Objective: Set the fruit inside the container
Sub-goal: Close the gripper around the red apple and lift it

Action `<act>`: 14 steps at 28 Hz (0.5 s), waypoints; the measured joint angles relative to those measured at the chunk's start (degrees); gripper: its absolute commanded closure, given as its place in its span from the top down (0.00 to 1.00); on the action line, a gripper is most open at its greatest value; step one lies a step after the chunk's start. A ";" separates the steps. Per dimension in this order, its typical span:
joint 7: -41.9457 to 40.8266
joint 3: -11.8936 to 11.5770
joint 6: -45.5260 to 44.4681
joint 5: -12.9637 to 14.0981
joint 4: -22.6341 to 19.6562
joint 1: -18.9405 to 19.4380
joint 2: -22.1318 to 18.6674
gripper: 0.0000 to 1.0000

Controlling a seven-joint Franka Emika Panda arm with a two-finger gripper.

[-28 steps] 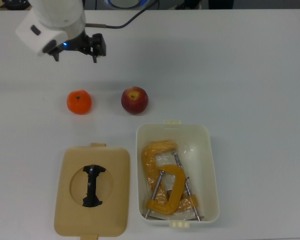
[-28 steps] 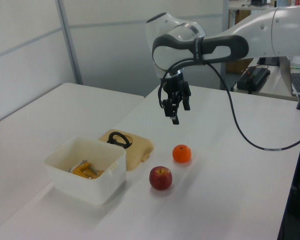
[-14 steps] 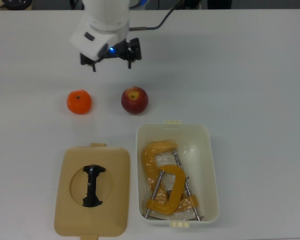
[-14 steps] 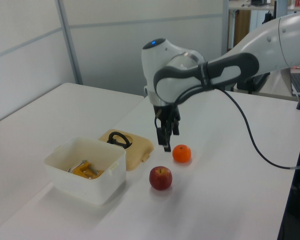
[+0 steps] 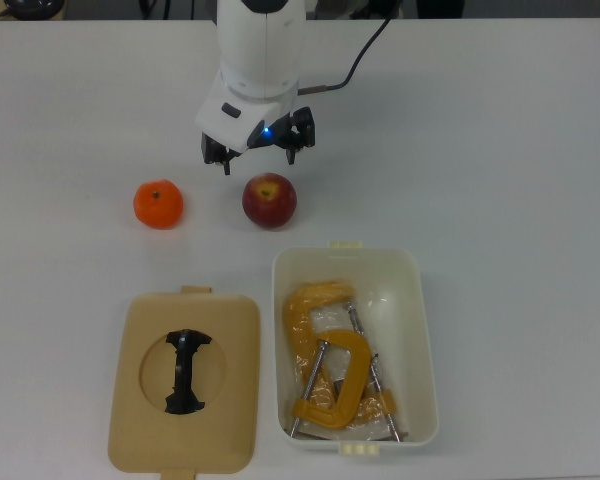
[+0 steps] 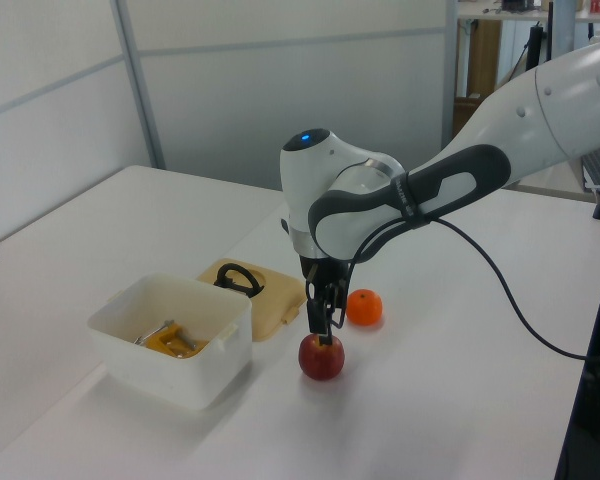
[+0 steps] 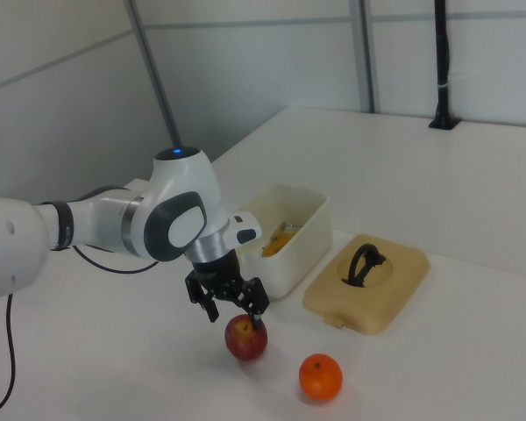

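Since the earlier frames the arm has swung across the table and come down: its two-finger gripper (image 5: 257, 152), which hung over bare tabletop off toward the top view's left, now sits close over the round dark-red apple with the yellowish stem patch (image 5: 269, 200). Nothing else has shifted; the fruit, tub and lid lie where they did.

That apple rests on the white table (image 5: 520, 150) directly beneath the gripper, untouched or at most grazed by one fingertip in the left view. The fingers are spread apart and hold nothing.

In the top view the gripper's centre seems a little short of the apple's middle, on the arm's side. If it drops and closes from here, my judgement is that one finger could land on the crown, or the pads could catch the sphere off-centre. Either would squirt the round, smooth fruit away across the table.

Just beyond the apple from the gripper stands the white rectangular plastic tub with rounded corners (image 5: 423, 330), already holding an orange metal C-clamp (image 5: 332, 385). A careless drop could bounce the apple off it.

To the gripper's left in the top view lies a small orange fruit (image 5: 158, 203), near enough that a sideways slip might nudge it. Farther out lies the flat tan lid with a black handle (image 5: 183, 382).
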 measured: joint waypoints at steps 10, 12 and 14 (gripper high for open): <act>0.00 0.94 4.79 -0.26 -0.01 0.00 5.20 1.00; 0.00 1.14 6.00 -0.31 -0.01 0.01 6.12 1.00; 0.00 1.39 6.98 -0.59 0.04 0.01 6.92 1.00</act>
